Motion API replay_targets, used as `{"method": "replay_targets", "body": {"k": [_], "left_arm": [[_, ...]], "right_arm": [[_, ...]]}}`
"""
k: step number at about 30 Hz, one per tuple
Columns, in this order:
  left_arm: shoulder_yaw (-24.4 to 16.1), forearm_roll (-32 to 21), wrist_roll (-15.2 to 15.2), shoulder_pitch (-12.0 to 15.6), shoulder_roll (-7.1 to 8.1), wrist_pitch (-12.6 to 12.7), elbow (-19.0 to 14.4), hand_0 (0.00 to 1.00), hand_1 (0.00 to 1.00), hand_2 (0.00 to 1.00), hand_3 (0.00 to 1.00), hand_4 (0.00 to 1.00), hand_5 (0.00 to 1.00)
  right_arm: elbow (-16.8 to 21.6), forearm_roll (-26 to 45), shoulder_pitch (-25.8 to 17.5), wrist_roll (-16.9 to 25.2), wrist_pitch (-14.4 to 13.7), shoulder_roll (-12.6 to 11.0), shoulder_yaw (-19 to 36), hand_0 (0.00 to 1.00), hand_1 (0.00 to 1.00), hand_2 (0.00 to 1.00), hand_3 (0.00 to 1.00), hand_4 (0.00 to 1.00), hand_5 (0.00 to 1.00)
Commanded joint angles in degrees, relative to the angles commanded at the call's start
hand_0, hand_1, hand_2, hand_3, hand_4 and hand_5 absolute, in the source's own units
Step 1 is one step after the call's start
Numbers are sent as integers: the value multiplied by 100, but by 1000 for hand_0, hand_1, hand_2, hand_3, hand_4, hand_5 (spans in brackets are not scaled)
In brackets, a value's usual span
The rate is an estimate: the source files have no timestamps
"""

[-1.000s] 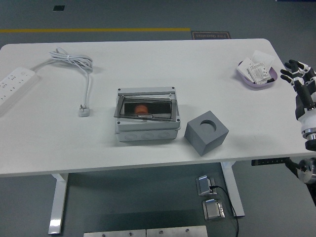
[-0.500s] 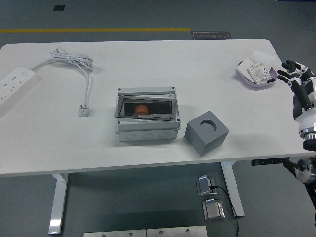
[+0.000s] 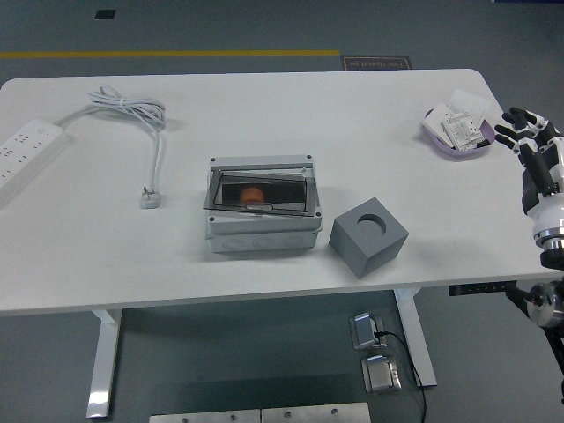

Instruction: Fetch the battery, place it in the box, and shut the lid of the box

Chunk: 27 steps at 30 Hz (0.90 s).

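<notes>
Since a second ago our right hand (image 3: 530, 134) has drifted slightly left, off the table's right edge, fingers spread, holding nothing. No real progress. The box (image 3: 262, 205) sits mid-table, well left of it, lid (image 3: 262, 190) lying over something orange, likely the battery (image 3: 252, 194). Left hand unseen.

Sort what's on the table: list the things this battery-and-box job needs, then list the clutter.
Job:
grey box
its dark lid, lying over the box
orange item under the lid, possibly the battery
right hand, fingers spread, at the table's right edge

Clutter:
power strip
white cable and plug
grey cube with a hole
purple tray of packets
</notes>
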Motion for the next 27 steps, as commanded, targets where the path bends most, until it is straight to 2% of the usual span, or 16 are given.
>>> {"method": "replay_targets", "body": {"k": [10, 11, 22, 23, 27], "left_arm": [[23, -23, -4, 12, 2, 27, 6, 765, 769, 756, 800, 488, 301], [27, -26, -2, 14, 2, 30, 6, 765, 769, 755, 797, 486, 291], [68, -62, -17, 13, -1, 96, 17, 765, 769, 750, 798, 511, 302], [67, -62, -17, 12, 0, 97, 17, 765, 769, 668, 810, 561, 344], [80, -75, -18, 7, 10, 99, 18, 765, 769, 668, 810, 561, 344]], "right_arm": [[2, -68, 9, -66, 25, -14, -22, 719, 669, 705, 659, 709, 507], [4, -71, 9, -62, 24, -15, -26, 719, 673, 710, 699, 710, 508], [155, -160, 36, -153, 68, -101, 14, 720, 696, 741, 661, 711, 508], [175, -155, 45, -171, 61, -121, 8, 719, 700, 754, 785, 712, 509], [405, 24, 133, -318, -82, -340, -130, 719, 700, 754, 785, 712, 509]]}}
